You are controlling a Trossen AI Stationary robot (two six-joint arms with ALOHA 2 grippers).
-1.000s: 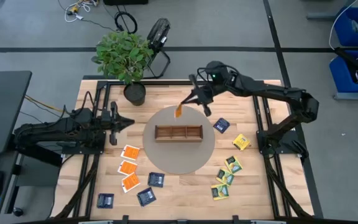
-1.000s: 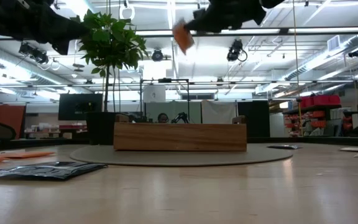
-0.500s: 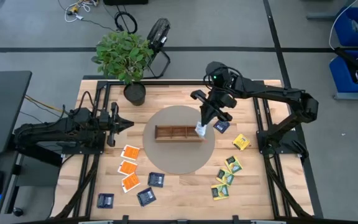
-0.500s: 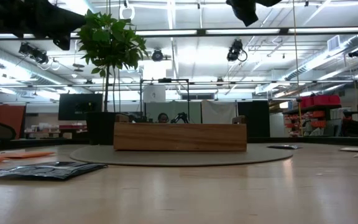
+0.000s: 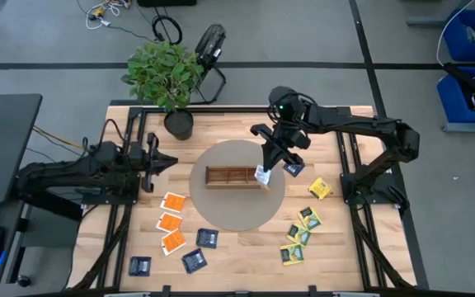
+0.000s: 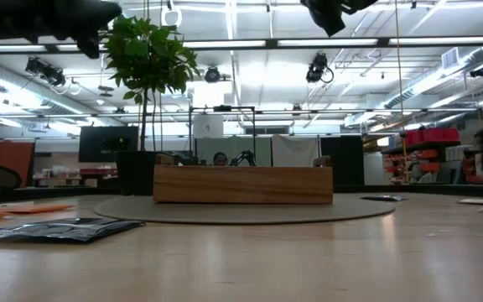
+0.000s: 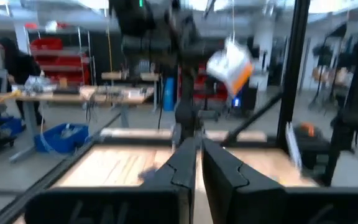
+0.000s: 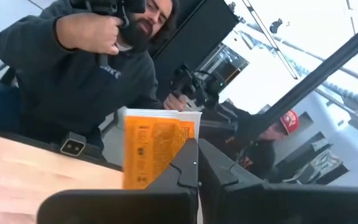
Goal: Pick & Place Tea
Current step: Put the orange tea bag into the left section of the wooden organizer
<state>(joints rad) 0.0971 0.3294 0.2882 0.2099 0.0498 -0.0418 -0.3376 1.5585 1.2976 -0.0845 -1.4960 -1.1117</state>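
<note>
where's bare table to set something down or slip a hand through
Free: the strip between the plant pot and the round mat, and between the mat and the yellow-green packets. Crowded: around the orange packets and dark blue packets left of the mat.

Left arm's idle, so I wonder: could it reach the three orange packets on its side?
Probably yes: the left gripper hangs high above the table, a little behind the orange packets, nothing lies between, and it holds nothing.

The wooden tray [image 5: 237, 176] sits in the middle of the round mat [image 5: 237, 185], and the right gripper [image 5: 263, 174] holds a tea packet [image 5: 262, 175] over what looks like the tray's right end. The left gripper [image 5: 165, 162] waits left of the mat. More tea packets [image 5: 171, 222] lie left and right of the mat, and the potted plant [image 5: 166, 78] stands behind it.
</note>
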